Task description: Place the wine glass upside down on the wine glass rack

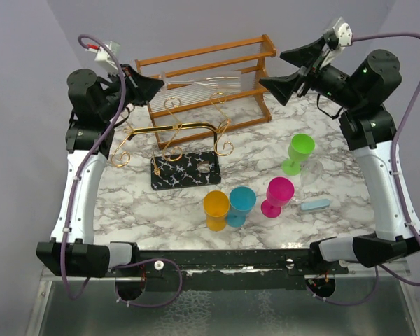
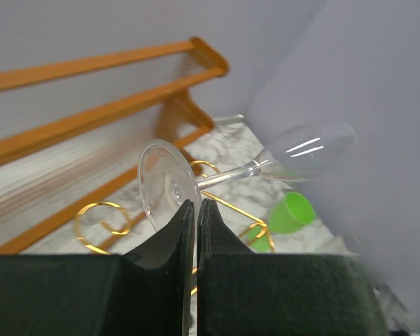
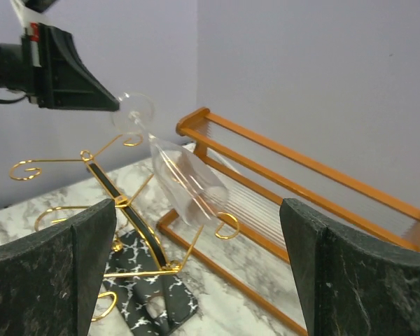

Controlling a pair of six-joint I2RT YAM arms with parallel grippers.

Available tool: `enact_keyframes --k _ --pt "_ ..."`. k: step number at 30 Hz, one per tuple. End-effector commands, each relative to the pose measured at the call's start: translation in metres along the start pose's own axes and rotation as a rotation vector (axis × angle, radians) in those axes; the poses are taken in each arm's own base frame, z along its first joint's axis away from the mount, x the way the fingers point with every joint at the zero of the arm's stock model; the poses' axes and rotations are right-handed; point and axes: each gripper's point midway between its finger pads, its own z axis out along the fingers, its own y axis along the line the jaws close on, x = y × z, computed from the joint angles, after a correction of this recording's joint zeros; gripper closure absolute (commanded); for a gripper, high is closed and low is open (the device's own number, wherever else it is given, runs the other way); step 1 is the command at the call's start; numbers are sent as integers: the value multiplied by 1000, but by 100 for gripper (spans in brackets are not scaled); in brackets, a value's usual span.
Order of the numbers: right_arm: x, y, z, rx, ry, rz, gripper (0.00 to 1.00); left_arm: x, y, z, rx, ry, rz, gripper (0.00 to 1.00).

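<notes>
Now the left claw (image 2: 197,206) is clamped tight on the foot of the wine glass (image 2: 304,150), holding it sideways.
Beyond its fingertips the bowl hangs above the gold wine glass rack (image 1: 169,128), with the wooden shelf (image 1: 210,52) close behind. Opposite, the right claw (image 1: 271,68) gapes wide and empty, facing the glass; a green cup (image 1: 301,148) stands below it.
</notes>
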Motion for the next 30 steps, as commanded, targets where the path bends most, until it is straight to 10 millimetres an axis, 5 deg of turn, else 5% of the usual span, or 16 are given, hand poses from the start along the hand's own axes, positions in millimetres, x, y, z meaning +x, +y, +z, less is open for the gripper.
enact_keyframes --k 1,8,22,30 --pt "-5 -8 -18 107 27 -130 0 -45 12 -38 -211 -151 254 100" --pt "39 -14 -26 101 143 -232 1 -82 22 -79 -436 -189 537 100" --pt "135 1 -32 -34 268 -216 1 -121 19 -116 -602 -80 900 100" --pt "150 21 -41 -93 272 -148 1 -114 40 -121 -665 55 1000 100"
